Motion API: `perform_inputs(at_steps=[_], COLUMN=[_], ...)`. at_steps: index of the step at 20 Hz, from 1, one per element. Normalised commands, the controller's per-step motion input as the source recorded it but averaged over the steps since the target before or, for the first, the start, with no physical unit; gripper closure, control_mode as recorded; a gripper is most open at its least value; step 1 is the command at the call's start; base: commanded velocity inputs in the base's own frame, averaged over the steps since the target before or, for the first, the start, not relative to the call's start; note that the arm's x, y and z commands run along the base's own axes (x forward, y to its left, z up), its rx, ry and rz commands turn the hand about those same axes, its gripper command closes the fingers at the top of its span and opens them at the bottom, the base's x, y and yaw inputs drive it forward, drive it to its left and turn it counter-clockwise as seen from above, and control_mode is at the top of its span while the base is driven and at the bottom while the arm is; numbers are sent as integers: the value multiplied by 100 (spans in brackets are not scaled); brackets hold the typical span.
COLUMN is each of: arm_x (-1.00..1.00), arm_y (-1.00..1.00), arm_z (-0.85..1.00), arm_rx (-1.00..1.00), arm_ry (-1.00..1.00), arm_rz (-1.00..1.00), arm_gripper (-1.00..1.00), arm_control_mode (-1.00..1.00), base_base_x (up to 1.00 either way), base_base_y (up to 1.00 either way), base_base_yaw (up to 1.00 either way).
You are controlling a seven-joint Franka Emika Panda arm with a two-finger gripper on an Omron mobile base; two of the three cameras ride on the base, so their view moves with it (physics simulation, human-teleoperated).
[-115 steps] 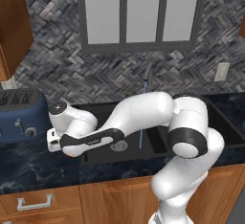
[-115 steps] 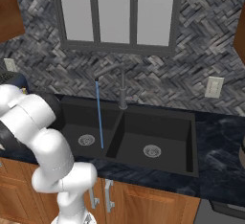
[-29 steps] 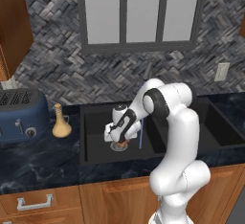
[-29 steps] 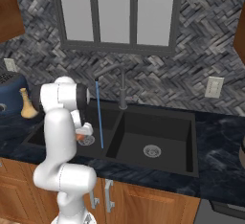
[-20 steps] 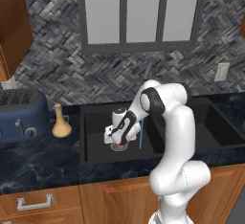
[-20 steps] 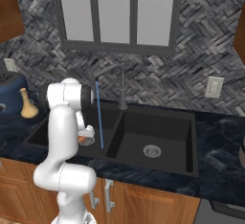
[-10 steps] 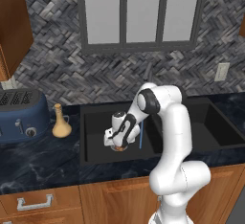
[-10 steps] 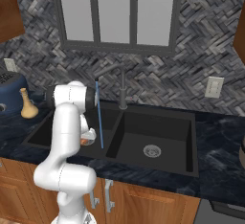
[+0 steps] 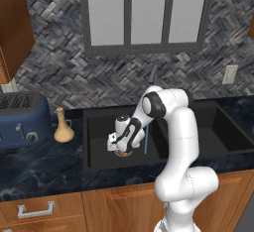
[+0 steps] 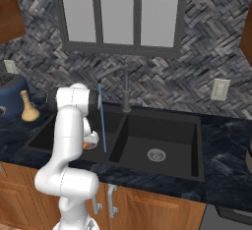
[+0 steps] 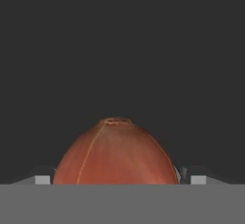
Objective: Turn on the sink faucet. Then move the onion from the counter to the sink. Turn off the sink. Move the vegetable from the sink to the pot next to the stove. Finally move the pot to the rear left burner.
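Arm (image 9: 178, 127) showing glossy white shell throughout, rounded tubular links, smooth and unmarked. Joints appearing as dark grey-black discs and rings: one round dark cap at upper bend, dark band where wrist meets hand. Hand housing (image 9: 121, 136) looking white and boxy, dark trim underneath. Lower trunk widening into bulbous white segments. No cables, screws or lettering showing. Fingertips too small to describe.

In the hand view the onion (image 11: 116, 153) is cut off at its lower part, fingertips (image 11: 42, 179) barely showing. From the base views we can't tell contact (gripper (image 9: 120, 148) covers most of it).
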Motion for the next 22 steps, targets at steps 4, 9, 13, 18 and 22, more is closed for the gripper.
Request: perform_inputs(at_steps=[4,9,13,18,22], arm_x=[-3,-16,-26,-27,-20], arm_y=[-3,-2,-8,-9,-9], arm_z=[0,6,8,12,15], arm_rx=[0,0,0,0,0], arm_ry=[0,0,0,0,0], arm_rz=[-1,-3,-5,-7,-7], arm_gripper=[-100,-100,-100,-100,-100], arm_control_mode=[-100,-100,-100,-100,-100], base_base_x=[0,0,0,0,0], base_base_y=[0,0,0,0,0], base_base_yaw=[0,0,0,0,0])
